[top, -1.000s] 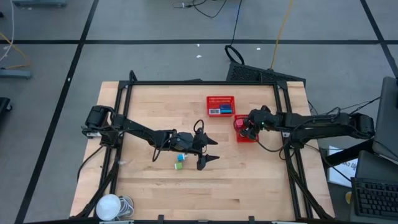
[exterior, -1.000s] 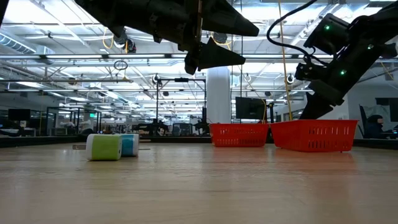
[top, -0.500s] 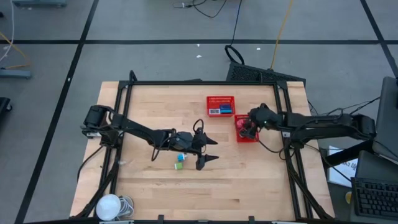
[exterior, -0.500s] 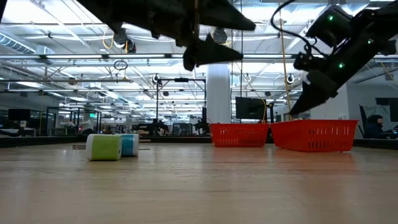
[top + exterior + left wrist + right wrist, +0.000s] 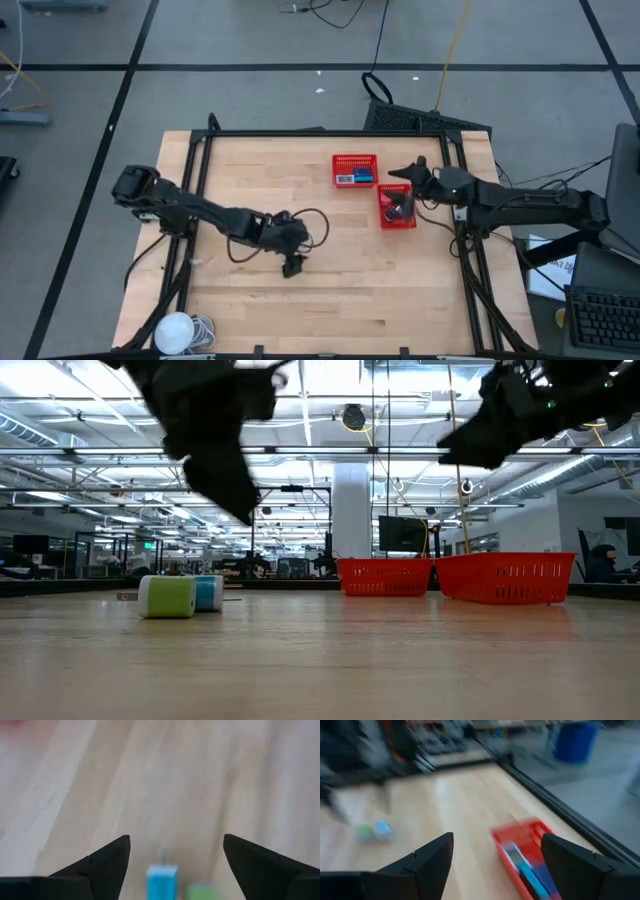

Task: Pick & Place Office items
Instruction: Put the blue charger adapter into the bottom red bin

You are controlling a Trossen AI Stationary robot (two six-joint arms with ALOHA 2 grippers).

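High view: I see the left gripper (image 5: 292,266) over mid-table, pointing down; it covers the small items, so I can't spot them here. The right gripper (image 5: 404,172) sits above the near-right red basket (image 5: 398,219), fingers spread, holding nothing. A second red basket (image 5: 355,170) lies just to its left and holds blue and white pieces; there's a white label on one, too small to read. A white round object (image 5: 176,330) sits at the table's (image 5: 240,180) front-left corner.

Low view: the green item (image 5: 167,597) and blue item (image 5: 207,592) rest on the wood, touching, below and just left of the left gripper (image 5: 228,480). The right gripper (image 5: 480,440) hangs high above the two baskets.

Left wrist view: fingers (image 5: 107,865) wide apart, empty. The blue item (image 5: 161,880) lies between them, green item (image 5: 202,892) just beside it, both on bare wood.

Right wrist view: fingers (image 5: 422,865) apart, nothing held. A red basket (image 5: 525,852) with blue and white contents is ahead; green and blue items (image 5: 372,831) lie farther off. Blurred, no writing legible.
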